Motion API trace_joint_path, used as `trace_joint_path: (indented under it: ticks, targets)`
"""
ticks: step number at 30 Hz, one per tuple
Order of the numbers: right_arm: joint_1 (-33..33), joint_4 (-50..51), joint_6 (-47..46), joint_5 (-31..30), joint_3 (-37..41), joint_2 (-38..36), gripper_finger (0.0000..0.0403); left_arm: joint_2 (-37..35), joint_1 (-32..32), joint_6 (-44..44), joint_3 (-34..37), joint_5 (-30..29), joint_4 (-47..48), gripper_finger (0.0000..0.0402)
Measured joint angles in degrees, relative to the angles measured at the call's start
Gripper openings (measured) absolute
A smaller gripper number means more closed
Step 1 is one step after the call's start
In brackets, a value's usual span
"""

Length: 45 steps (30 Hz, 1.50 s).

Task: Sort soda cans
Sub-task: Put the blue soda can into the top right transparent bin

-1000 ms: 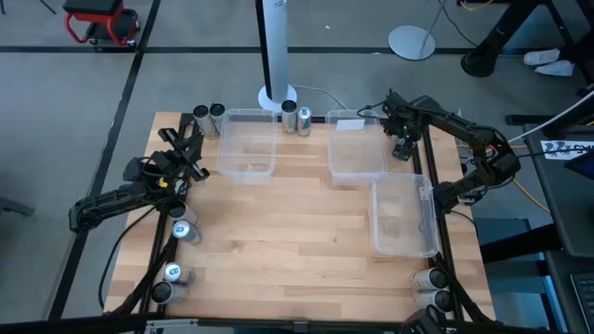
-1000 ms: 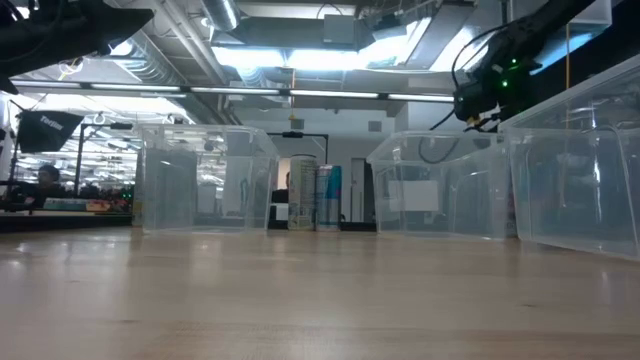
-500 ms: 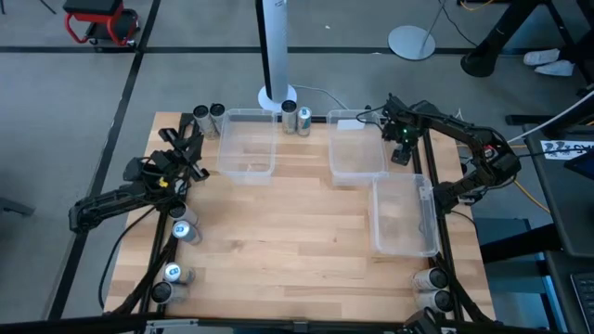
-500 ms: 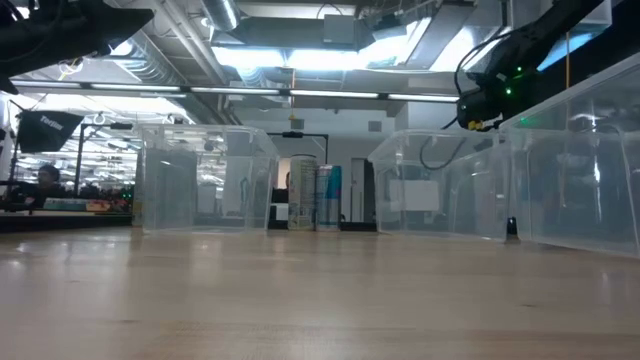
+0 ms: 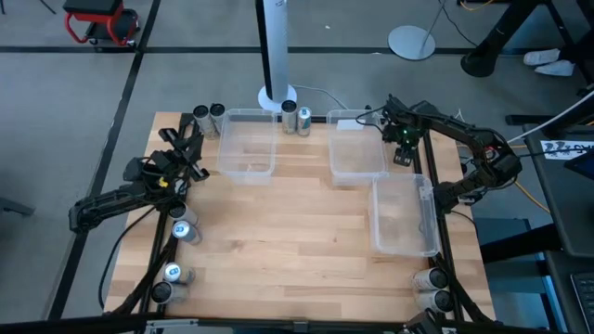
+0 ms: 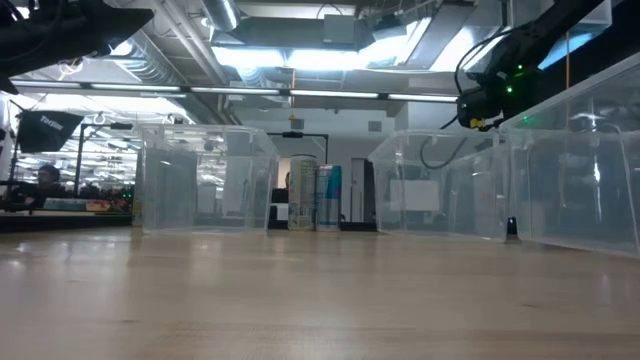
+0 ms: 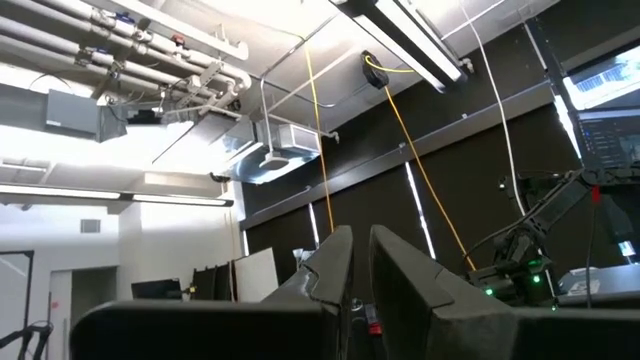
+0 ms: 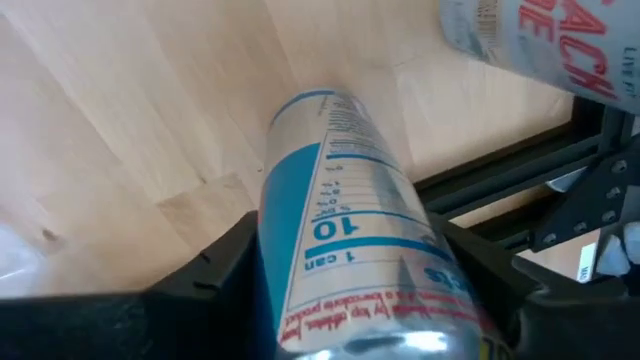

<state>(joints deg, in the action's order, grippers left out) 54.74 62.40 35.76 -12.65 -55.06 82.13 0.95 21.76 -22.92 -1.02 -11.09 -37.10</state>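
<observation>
The right hand [image 5: 402, 148] was clamped on a blue-and-silver soda can [image 8: 350, 220], held at the tabletop's [image 5: 278, 232] far right edge just beside the far right bin [image 5: 355, 158]. Compared with one second earlier, the hand had shifted slightly and then held position over the last half second. This likely meant the hand had only just closed on the can. The can showed a blue panel with blue nutrition print on silver; a second can with red lettering [image 8: 540, 40] lay beyond it. The left hand [image 7: 360, 275] waited near the left edge, raised, its fingers nearly together and holding nothing.
</observation>
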Motion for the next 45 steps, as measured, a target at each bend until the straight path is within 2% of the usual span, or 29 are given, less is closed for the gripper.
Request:
trace_joint_path:
  ticks: [5, 12, 21, 32, 41, 43, 45]
  targets:
    - [0.03, 3.89, 0.64, -1.32, -1.67, -2.94, 0.0232, 0.00, -0.01, 0.00, 0.00, 0.00, 0.00, 0.0031]
    - [0.00, 7.86, 1.60, -2.33, -8.44, -7.30, 0.0225, -0.01, -0.02, 0.46, 0.00, 0.00, 0.03, 0.0031]
    - [0.00, 11.53, 2.57, 0.55, -16.60, -10.45, 0.0230, 0.00, -0.02, 0.66, 0.00, 0.00, 0.16, 0.0031]
    - [-0.02, 11.64, 3.53, 1.84, -21.81, -13.01, 0.0229, 0.00, -0.02, 0.44, 0.00, 0.00, 0.15, 0.0031]
    - [0.00, 11.63, 3.53, 1.95, -22.52, -13.09, 0.0229, 0.00, -0.01, 0.44, 0.00, 0.00, -0.02, 0.0031]
    - [0.00, 11.47, 3.53, 3.63, -22.52, -13.09, 0.0229, -0.02, -0.02, 0.44, 0.00, 0.00, -0.03, 0.0031]
    - [0.00, 10.18, 3.82, 9.20, -22.52, -13.00, 0.0229, 0.00, -0.02, 0.44, 0.00, 0.00, -0.04, 0.0031]
